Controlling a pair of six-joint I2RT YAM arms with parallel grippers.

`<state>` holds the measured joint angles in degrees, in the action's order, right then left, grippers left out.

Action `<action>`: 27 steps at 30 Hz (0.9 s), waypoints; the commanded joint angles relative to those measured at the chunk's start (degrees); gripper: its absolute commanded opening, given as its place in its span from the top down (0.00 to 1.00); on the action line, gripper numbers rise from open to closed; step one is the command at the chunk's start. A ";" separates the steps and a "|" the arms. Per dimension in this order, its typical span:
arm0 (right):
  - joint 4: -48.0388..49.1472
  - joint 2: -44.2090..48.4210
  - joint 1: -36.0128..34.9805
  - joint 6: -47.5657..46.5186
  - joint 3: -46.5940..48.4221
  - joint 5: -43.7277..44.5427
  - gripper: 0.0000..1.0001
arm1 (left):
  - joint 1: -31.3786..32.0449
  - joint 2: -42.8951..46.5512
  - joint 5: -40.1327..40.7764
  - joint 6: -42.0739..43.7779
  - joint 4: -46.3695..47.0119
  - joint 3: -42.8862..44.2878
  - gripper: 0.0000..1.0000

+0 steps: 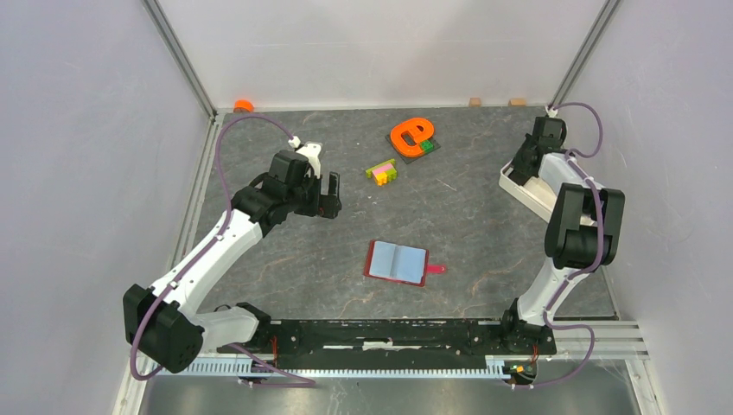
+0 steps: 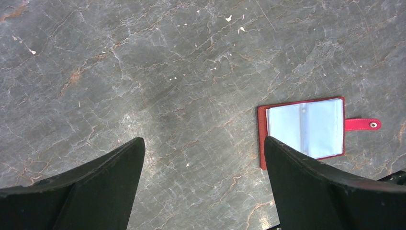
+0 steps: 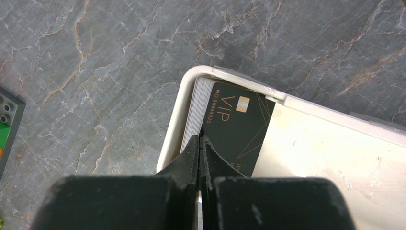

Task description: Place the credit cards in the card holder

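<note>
The card holder [image 1: 396,262] lies open on the table's middle, light-blue inside up, with its red snap tab pointing right. The left wrist view shows the card holder [image 2: 305,127] at the right, beyond the fingers. My left gripper [image 1: 331,194] hovers open over bare table [image 2: 205,140], up and left of the holder. A stack of credit cards [image 3: 239,124], a black VIP card on top, fills the end of a white tray [image 3: 172,134]. My right gripper [image 3: 199,137] is shut at that top card's left edge, which seems pinched between the tips.
The white tray [image 1: 529,197] lies along the right wall under the right arm. An orange letter shape on a dark plate [image 1: 412,136] and a clump of coloured bricks [image 1: 381,171] sit at the back centre. Small items [image 1: 243,105] line the back edge.
</note>
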<state>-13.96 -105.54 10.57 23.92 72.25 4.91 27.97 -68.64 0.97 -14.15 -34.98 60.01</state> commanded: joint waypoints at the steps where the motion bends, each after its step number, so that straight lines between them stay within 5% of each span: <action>1: -5.10 2.17 0.75 -1.03 -2.30 -0.24 1.00 | -0.26 0.11 -0.45 2.46 1.34 0.20 0.00; 10: -3.53 7.52 2.52 -3.28 -7.97 0.60 0.99 | -0.28 0.16 -0.45 2.46 1.37 0.12 0.00; 19: -3.43 10.37 2.62 -8.88 -7.84 -1.53 0.70 | -0.25 0.07 -0.39 2.46 1.34 0.11 0.00; 27: -5.24 9.40 2.67 -12.07 -6.75 0.17 0.60 | -0.21 0.18 -0.36 2.46 1.34 0.02 0.00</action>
<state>-17.02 -97.51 12.91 14.96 63.86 3.97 27.97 -68.66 0.97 -14.15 -34.98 60.01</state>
